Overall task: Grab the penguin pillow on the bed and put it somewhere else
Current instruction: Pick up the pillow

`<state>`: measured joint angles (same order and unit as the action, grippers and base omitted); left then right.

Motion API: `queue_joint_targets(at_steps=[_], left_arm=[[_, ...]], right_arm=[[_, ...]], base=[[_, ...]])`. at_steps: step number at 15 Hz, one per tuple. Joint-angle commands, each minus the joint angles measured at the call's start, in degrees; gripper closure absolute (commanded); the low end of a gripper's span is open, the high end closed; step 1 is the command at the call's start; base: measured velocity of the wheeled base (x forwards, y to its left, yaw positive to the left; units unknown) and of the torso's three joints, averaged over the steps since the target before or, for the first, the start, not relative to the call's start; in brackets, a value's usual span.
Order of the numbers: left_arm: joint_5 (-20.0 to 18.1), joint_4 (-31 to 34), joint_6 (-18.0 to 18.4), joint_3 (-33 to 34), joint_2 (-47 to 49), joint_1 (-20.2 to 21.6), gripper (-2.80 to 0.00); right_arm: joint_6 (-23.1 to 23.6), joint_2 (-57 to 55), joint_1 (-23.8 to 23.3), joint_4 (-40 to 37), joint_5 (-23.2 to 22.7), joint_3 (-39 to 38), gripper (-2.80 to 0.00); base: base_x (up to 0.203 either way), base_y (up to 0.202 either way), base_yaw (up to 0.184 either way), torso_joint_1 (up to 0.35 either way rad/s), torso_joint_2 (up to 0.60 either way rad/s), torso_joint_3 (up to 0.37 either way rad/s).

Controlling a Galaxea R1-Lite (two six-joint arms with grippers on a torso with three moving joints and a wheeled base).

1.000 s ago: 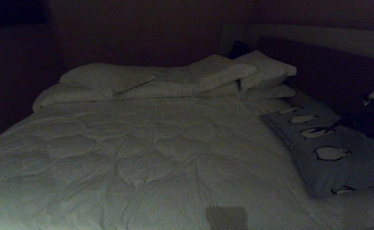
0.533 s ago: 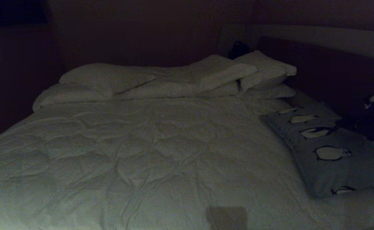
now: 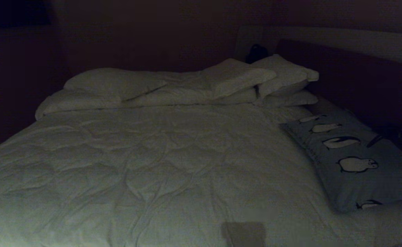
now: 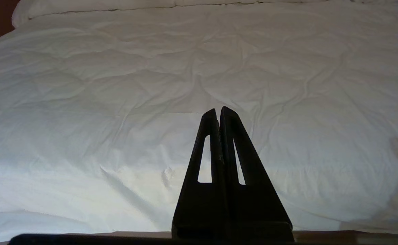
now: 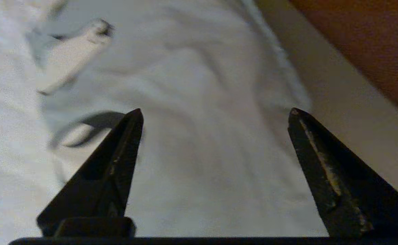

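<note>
Since a second ago, the dark arm at the right edge of the head view has been pulled almost out of sight, and the penguin pillow (image 3: 352,161) has stayed flat. It is seen lying on the right side of the bed (image 3: 152,164), beside the headboard (image 3: 352,75). The right gripper (image 5: 215,114) is spread wide just over the pillow, with nothing held. The left gripper (image 4: 218,110) is pressed shut over the duvet. By the look of it, the pillow has been put down and little is left.
</note>
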<state>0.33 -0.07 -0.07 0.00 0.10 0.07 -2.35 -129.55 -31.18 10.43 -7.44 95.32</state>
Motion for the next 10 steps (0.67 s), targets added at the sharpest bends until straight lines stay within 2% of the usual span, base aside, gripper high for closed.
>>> queue_joint_targets(at_steps=[1,3,6,10], left_arm=[[0.02,-0.01,-0.01,0.00,-0.01,0.01,0.00],[0.02,-0.01,-0.01,0.00,-0.01,0.01,0.00],[0.02,-0.01,-0.01,0.00,-0.01,0.01,0.00],[0.02,-0.01,-0.01,0.00,-0.01,0.01,0.00]], right_arm=[[3.62,0.15,-1.04,0.21,-0.11,-0.35,-2.80],[3.76,0.00,-2.04,0.21,-0.73,-0.04,-2.80],[3.65,-0.75,-2.94,0.03,-5.37,-0.22,-2.80],[3.50,-5.54,-2.93,0.12,-6.41,0.93,-2.80]], base=[[0.000,0.000,0.000,0.000,0.00,0.000],[0.000,0.000,0.000,0.000,0.00,0.000],[0.000,0.000,0.000,0.000,0.00,0.000],[0.000,0.000,0.000,0.000,0.00,0.000]])
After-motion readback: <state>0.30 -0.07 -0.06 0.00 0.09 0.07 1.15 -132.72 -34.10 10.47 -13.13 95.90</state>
